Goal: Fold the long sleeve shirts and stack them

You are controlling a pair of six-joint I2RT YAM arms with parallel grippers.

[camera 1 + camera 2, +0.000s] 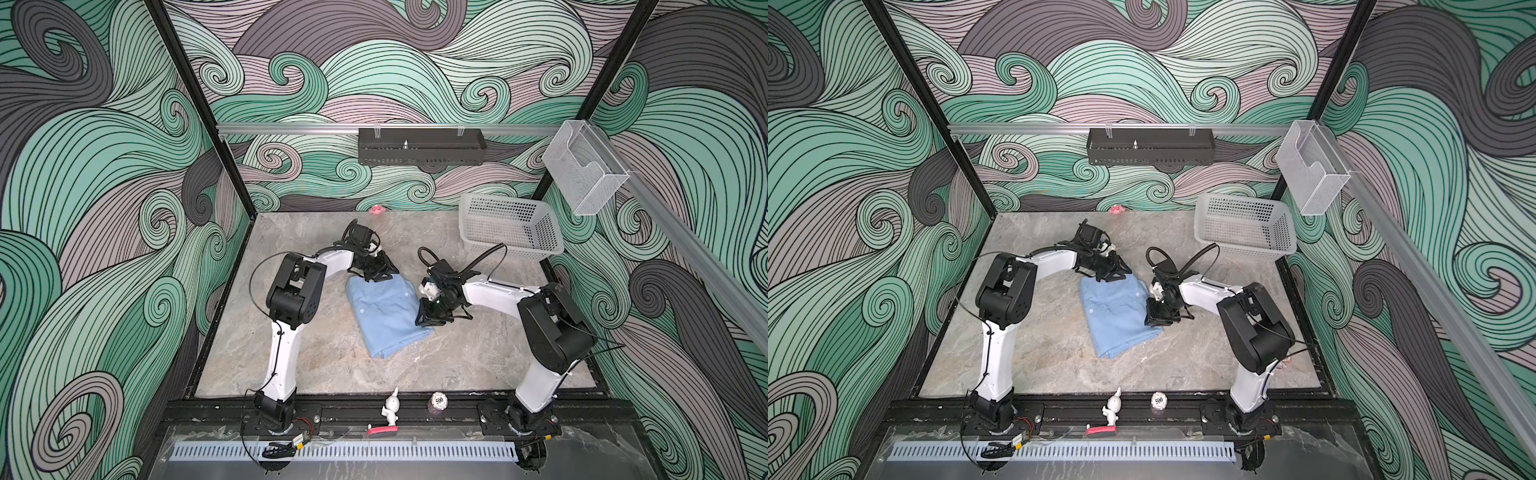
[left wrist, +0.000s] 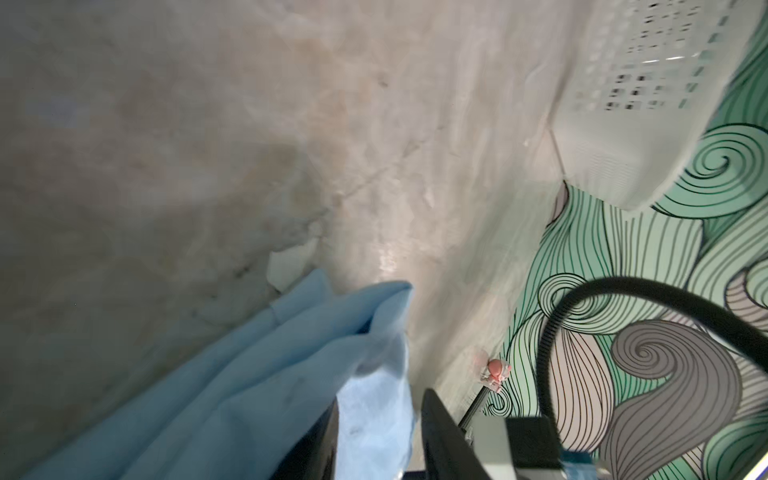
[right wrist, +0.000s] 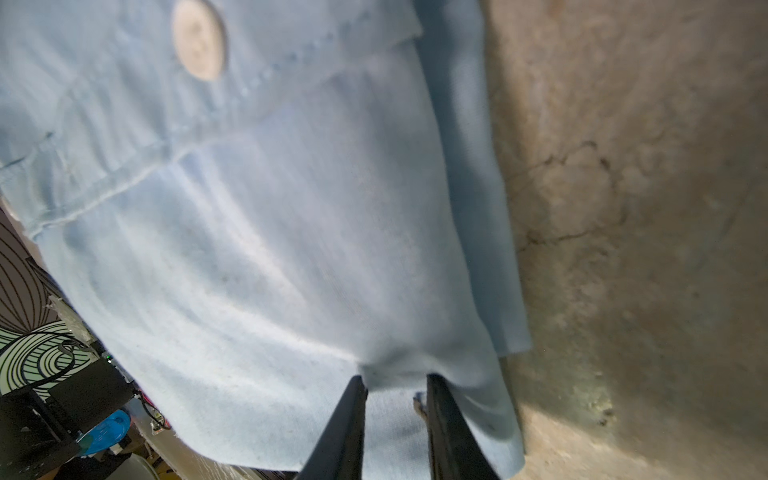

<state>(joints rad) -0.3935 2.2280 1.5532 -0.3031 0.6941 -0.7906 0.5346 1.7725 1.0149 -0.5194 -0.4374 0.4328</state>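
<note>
Jaws of the left gripper [image 2: 380, 405] stand narrow, pinching the far edge of the light blue shirt [image 1: 380, 320]; the right gripper [image 3: 395, 378] likewise pinches its right edge. This 1 shirt lies folded mid-way across the table [image 1: 332, 370], well apart from the white basket [image 1: 511, 245].

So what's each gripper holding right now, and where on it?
Both hold the light blue shirt: the left gripper pinches its far edge, the right gripper its right edge.
</note>
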